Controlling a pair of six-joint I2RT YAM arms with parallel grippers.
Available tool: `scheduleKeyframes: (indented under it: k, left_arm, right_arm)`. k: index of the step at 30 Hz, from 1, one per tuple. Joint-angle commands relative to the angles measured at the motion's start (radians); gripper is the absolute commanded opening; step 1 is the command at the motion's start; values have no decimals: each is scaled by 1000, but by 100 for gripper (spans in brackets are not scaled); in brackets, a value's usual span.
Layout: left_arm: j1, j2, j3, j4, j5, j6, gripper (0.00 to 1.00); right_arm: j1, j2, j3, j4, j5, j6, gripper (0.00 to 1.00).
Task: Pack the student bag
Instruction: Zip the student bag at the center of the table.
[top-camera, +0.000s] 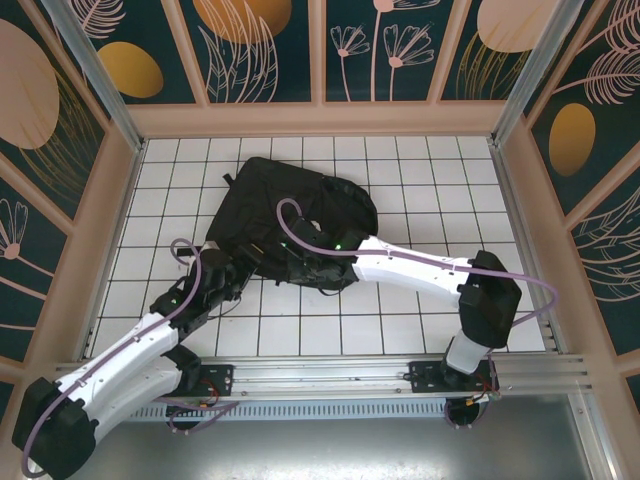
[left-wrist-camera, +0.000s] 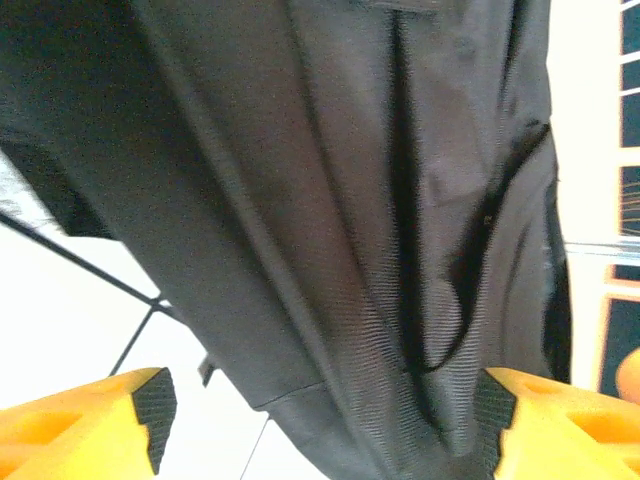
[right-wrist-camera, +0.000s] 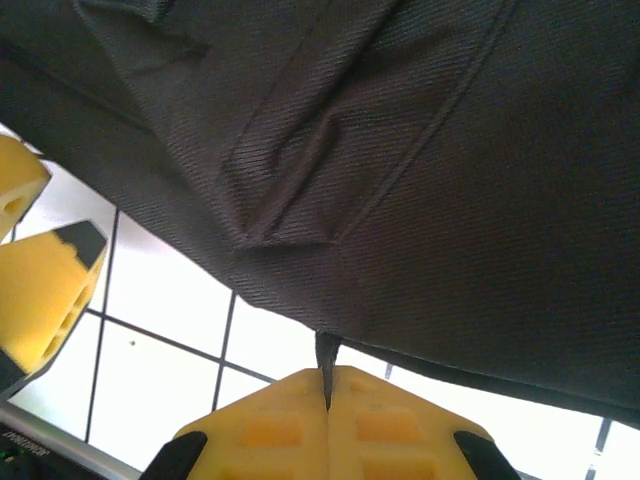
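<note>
The student bag (top-camera: 290, 205), a large black fabric backpack, lies in the middle of the white tiled table (top-camera: 420, 180). My right gripper (top-camera: 302, 264) is at the bag's near edge. In the right wrist view it (right-wrist-camera: 328, 385) is shut on a thin black tab (right-wrist-camera: 327, 352) hanging from the bag's hem (right-wrist-camera: 400, 150). My left gripper (top-camera: 238, 268) is at the bag's near left corner. Its yellow fingers (left-wrist-camera: 150, 405) are spread wide, open (left-wrist-camera: 325, 425), with folds of the bag (left-wrist-camera: 330, 200) lying between them. That left gripper's fingers (right-wrist-camera: 45, 280) also show at the left of the right wrist view.
Raised dark teal walls (top-camera: 320, 120) enclose the tiled table on three sides, and a metal rail (top-camera: 330, 372) runs along the near edge. Bare tiles (top-camera: 330, 325) lie between the bag and the arm bases, and more lie to the right of the bag.
</note>
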Motion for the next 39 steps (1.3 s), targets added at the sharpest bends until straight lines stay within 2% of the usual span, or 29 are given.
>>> scheduleKeyframes:
  k: [1,5,8,25,28,29,31,39]
  left_arm:
    - [6,29,-7,143,23,-13,76]
    - [8,85,-11,172,22,-9,68]
    - [8,114,-21,190,26,-20,56]
    - [10,123,-83,308,-43,-9,20]
    - [10,122,-83,309,-55,15,17]
    - [9,120,-86,311,-58,20,14]
    - [11,110,-88,294,-75,28,0]
    - [22,63,-78,165,-138,57,0]
  right_arm:
    - [2,-32,-27,49,-33,27,0]
    - [2,-36,-35,58,-37,30,0]
    - [1,-38,-37,58,-36,28,0]
    - [2,-46,-68,87,-56,37,0]
    - [1,-47,-69,83,-54,38,0]
    - [1,-49,-68,80,-51,38,0]
    - [1,-56,-68,71,-46,34,0]
    - [-8,-88,-70,21,-19,23,0]
